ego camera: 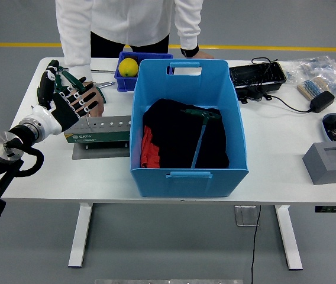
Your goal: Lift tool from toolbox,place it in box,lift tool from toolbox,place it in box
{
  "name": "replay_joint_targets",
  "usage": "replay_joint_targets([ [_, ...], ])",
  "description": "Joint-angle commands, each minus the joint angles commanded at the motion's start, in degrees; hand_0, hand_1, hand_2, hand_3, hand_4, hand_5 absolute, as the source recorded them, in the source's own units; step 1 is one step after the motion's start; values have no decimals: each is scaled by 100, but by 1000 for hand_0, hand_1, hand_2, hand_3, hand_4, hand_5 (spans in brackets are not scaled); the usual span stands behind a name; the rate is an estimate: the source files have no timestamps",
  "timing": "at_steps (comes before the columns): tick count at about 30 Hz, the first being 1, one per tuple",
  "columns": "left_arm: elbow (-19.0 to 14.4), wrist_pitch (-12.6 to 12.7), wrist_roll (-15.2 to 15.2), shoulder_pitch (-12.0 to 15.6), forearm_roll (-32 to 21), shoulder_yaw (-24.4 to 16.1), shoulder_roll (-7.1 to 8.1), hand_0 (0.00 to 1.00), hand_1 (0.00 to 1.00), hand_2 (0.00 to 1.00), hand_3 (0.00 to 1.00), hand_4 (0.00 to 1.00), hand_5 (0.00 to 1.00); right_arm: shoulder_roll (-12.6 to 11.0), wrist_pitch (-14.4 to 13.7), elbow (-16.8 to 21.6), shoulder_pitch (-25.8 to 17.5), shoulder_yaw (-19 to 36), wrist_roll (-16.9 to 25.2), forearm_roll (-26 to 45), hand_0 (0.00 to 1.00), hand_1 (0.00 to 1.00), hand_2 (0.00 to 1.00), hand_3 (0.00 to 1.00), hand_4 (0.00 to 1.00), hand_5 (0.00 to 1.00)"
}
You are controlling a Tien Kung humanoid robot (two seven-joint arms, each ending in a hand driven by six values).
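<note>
Left robot hand (67, 102) is seen at left of frame, fingers around a green-handled tool, above green toolbox (97, 131) on the surface (274, 148). One T-handle tool (200, 133) is lying inside blue box (189, 127), center frame.

left arm (2, 155): black, silver round joint | robot hand (67, 102): white wrist, black fingers (pale knuckle segments)
</note>
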Motion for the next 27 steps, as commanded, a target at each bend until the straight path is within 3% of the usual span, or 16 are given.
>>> replay_joint_targets([
  [5, -427, 55, -10, -99, -113, 124, 91, 351, 453, 588, 728, 889, 960, 1, -8, 3, -18, 10, 0, -9, 702, 682, 749, 589, 844, 686],
  [9, -678, 50, 21, -400, -235, 426, 208, 349, 462, 594, 729, 890, 963, 2, -10, 8, -29, 33, -8, -38, 701, 683, 750, 587, 844, 684],
  [12, -720, 6, 45, -769, -322, 724, 288, 349, 462, 594, 729, 890, 963, 4, -10, 11, -41, 67, -18, -80, 701, 683, 750, 587, 844, 684],
  [16, -617, -25, 35, -1264, -375, 1111, 261, 348, 463, 595, 729, 889, 962, -1, 1, 13, -53, 102, -32, -146, 701, 682, 750, 588, 844, 683],
  [20, -246, -183, 112, -1834, -369, 1693, 65, 348, 463, 595, 729, 889, 962, -14, 16, 14, -50, 150, -51, -238, 701, 682, 750, 588, 844, 683],
  [24, 307, -397, 234, -2305, 6, 2328, -235, 348, 468, 595, 725, 891, 965, -31, 41, 11, -33, 198, -69, -349, 702, 682, 750, 588, 844, 682],
  [27, 879, -892, 562, -2598, 630, 2877, -511, 374, 508, 604, 724, 888, 977, -45, 63, 5, -11, 231, -82, -427, 702, 682, 750, 588, 843, 682],
])
